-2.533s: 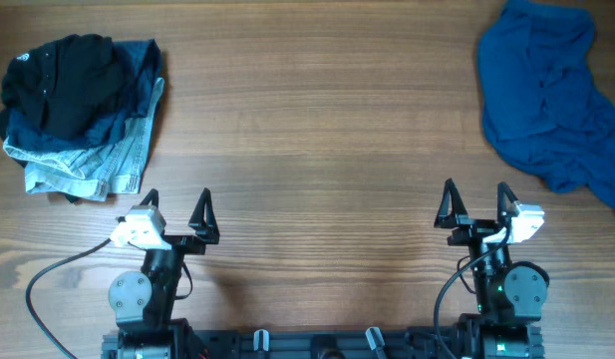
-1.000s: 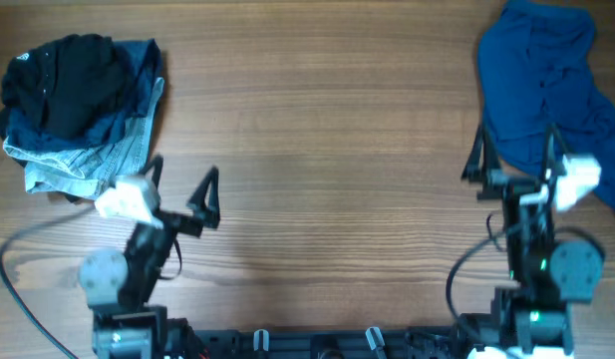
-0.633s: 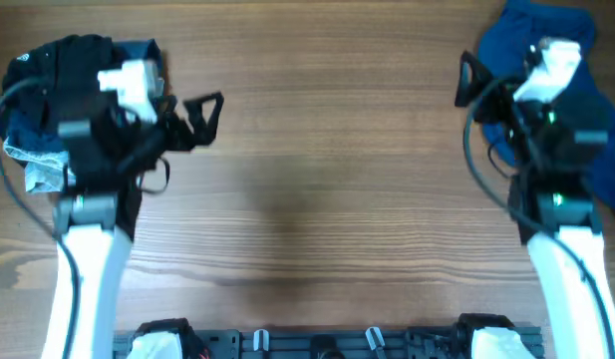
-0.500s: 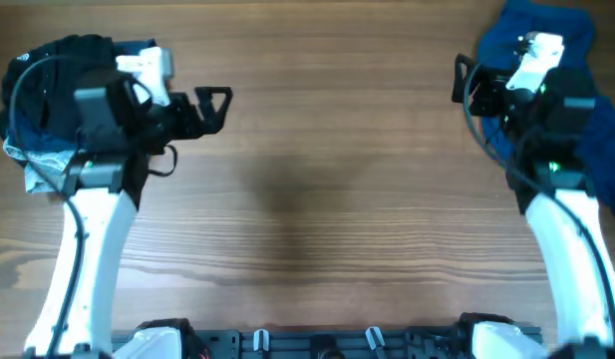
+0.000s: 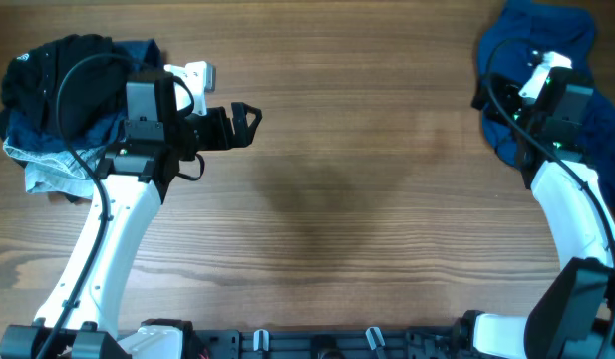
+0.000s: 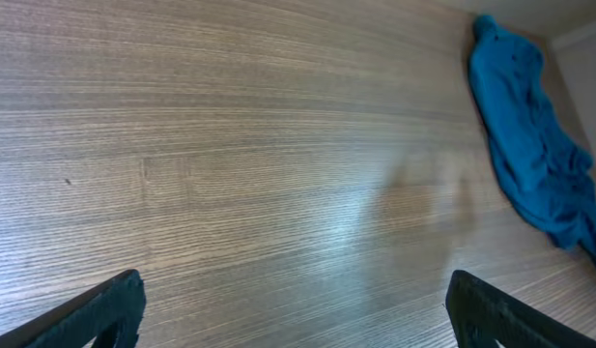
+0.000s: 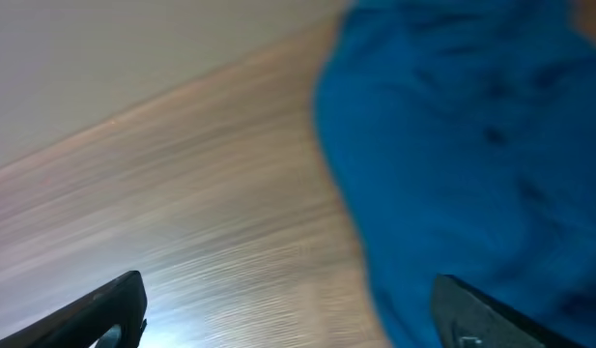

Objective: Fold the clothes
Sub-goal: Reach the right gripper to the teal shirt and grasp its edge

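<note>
The left gripper [image 6: 296,290] has its jaws spread wide with nothing between them. Its two black fingers [image 6: 109,307] frame only bare boards of the brown wooden table [image 5: 367,199], above which it hangs near the left of the table's middle. It points to the right, across the table.

The right gripper [image 7: 288,290] also stands wide apart and grips nothing. Its wrist view is blurred, but it shows the left finger over bare wood and the right finger [image 7: 471,311] over blue cloth, with the cloth's edge running between them. Whether either fingertip touches the cloth cannot be told.

That cloth is the large, plain royal-blue garment [image 5: 534,30]. It lies crumpled and unfolded in the far right corner of the table and reaches the right edge of the overhead view. The right arm's wrist sits over its left part.

Behind the left arm, in the far left corner, is a bunched black garment with a small white mark [image 5: 38,80]. It lies on top of pale faded denim jeans [image 5: 53,172], well apart from the blue garment.
</note>
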### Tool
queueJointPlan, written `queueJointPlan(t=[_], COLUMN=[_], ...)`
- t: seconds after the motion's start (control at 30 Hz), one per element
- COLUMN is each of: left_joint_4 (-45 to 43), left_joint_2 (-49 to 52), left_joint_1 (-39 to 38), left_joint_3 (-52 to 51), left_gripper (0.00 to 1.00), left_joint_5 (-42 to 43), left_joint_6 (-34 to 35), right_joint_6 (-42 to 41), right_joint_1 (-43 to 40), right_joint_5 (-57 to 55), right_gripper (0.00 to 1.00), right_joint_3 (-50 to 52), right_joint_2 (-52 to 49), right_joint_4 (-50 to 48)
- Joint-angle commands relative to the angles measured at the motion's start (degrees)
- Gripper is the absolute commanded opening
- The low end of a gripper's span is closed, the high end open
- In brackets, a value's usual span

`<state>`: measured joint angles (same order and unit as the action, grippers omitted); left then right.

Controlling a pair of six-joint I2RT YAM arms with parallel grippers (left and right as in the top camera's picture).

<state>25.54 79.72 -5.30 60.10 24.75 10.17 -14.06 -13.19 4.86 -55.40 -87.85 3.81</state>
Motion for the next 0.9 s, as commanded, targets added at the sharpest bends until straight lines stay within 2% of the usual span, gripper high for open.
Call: queueJointPlan(t=[0.0, 0.23, 0.33, 0.4, 0.53, 0.67, 0.73, 0.8, 0.83, 0.87], left_joint_4=[0.07, 1.07, 1.09, 1.14, 1.18, 1.33, 1.33, 1.31, 1.31, 1.31], left_joint_2=[0.17, 0.17, 0.17, 0.17, 0.17, 0.17, 0.17, 0.17, 0.17, 0.17], left_joint_1=[-0.28, -0.76, -0.76, -0.76, -0.76, -0.76, -0.76, -0.76, -0.76, -0.76], left_joint_3=[1.09, 1.09, 1.09, 1.09, 1.09, 1.07, 1.07, 1.07, 1.07, 1.07], left_gripper=[1.00, 1.00, 1.00, 1.00, 1.00, 1.00, 1.00, 1.00, 1.00, 1.00], left_joint_5=[0.92, 0.92, 0.92, 0.92, 0.92, 0.92, 0.92, 0.92, 0.92, 0.92], left_joint_6=[-0.07, 1.22, 1.22, 1.22, 1.22, 1.22, 1.22, 1.22, 1.22, 1.22], right_joint_6=[-2.40, -2.89, -3.10, -4.31, -8.22, -8.96, -10.36, -10.36, -10.34, -10.32], right_joint_1=[0.04, 0.02, 0.00, -0.02, -0.31, -0.94, -0.94, -0.92, -0.92, -0.92], right_joint_5=[-11.10, -10.91, -10.93, -11.37, -12.85, -13.03, -12.31, -9.31, -8.02, -6.19], right_gripper=[0.98, 0.95, 0.89, 0.81, 0.51, 0.39, 0.29, 0.10, 0.04, 0.05], right_joint_3=[-1.27, -1.27, -1.27, -1.27, -1.27, -1.29, -1.29, -1.29, -1.29, -1.29], right_joint_2=[-5.44, -17.68, -20.76, -22.43, -23.76, -23.69, -23.21, -21.73, -20.87, -19.58], right_joint_4=[-1.68, -6.78, -8.35, -9.27, -9.09, -9.14, -9.07, -9.09, -9.03, -8.92])
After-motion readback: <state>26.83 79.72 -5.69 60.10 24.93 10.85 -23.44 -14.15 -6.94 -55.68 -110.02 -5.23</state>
